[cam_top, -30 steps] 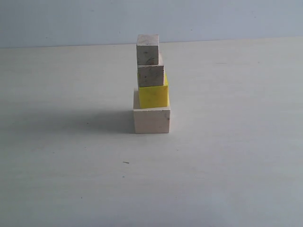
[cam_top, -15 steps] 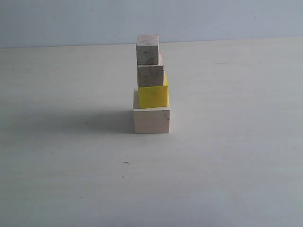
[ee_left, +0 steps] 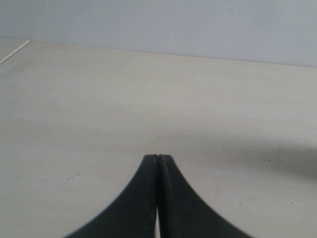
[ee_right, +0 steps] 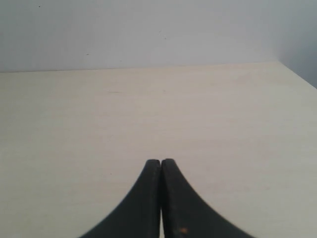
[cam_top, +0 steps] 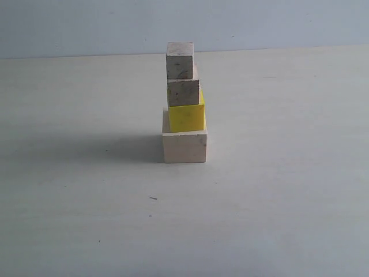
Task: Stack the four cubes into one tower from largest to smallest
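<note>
A: Where is the tower (cam_top: 185, 117) found?
B: Middle of the table (cam_top: 277, 202), fully stacked. The left gripper (ee_left: 157, 158) and right gripper (ee_right: 161, 161) are pressed together, empty.
A: Handling?
B: Judged light, rigid; opposite flat sides would be gripped.

Pale table (cam_top: 277, 202) w/ faint grain; blue-grey wall (cam_top: 86, 26) behind; sm dark speck (cam_top: 153, 198) on tabletop.

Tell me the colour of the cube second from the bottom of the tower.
Bright yellow: the second cube sits on the large pale wood base. It shows only in the exterior view.
</note>
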